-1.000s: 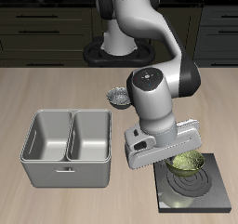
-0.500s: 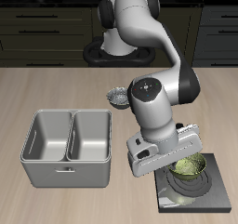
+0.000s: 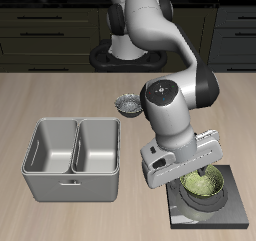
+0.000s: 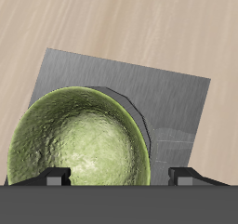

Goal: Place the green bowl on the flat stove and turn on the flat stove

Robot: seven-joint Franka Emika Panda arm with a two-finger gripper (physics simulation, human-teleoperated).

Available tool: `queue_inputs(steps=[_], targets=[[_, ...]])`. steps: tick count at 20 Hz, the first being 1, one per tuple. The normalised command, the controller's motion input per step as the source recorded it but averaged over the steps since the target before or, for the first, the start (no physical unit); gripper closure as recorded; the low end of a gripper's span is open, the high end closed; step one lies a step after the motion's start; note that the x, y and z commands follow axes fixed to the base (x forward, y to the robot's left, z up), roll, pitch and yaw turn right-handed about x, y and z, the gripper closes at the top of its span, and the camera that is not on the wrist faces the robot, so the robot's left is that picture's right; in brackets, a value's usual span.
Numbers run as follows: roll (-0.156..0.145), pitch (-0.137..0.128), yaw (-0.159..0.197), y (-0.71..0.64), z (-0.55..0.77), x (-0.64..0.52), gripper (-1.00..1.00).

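Observation:
The green bowl [image 3: 204, 185] sits low on the burner rings of the flat stove [image 3: 232, 207]. My gripper [image 3: 199, 177] hangs right above it. In the wrist view the bowl [image 4: 79, 144] fills much of the frame and covers the ring marks on the stove [image 4: 163, 93]. The gripper [image 4: 121, 177] has its jaws wide apart. One fingertip [image 4: 56, 178] is over the bowl's inside and the other [image 4: 186, 177] is outside its rim. The jaws do not close on the rim. I cannot make out the stove's knob.
A grey two-compartment metal basin [image 3: 75, 155] stands beside the stove, close to the gripper's body. A grey-and-white patterned bowl [image 3: 127, 105] sits farther back, behind the arm. Bare table stretches on in front of the stove.
The gripper has come down a little with the bowl beneath it. The bowl is now lower, down on the burner.

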Motion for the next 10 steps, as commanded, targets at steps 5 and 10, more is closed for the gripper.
queue_inputs(steps=[5,10], targets=[[-0.010,-0.013,-0.044,0.14,0.29,-0.19,-1.00],[-0.065,-0.003,-0.085,-0.06,0.24,-0.23,-1.00]])
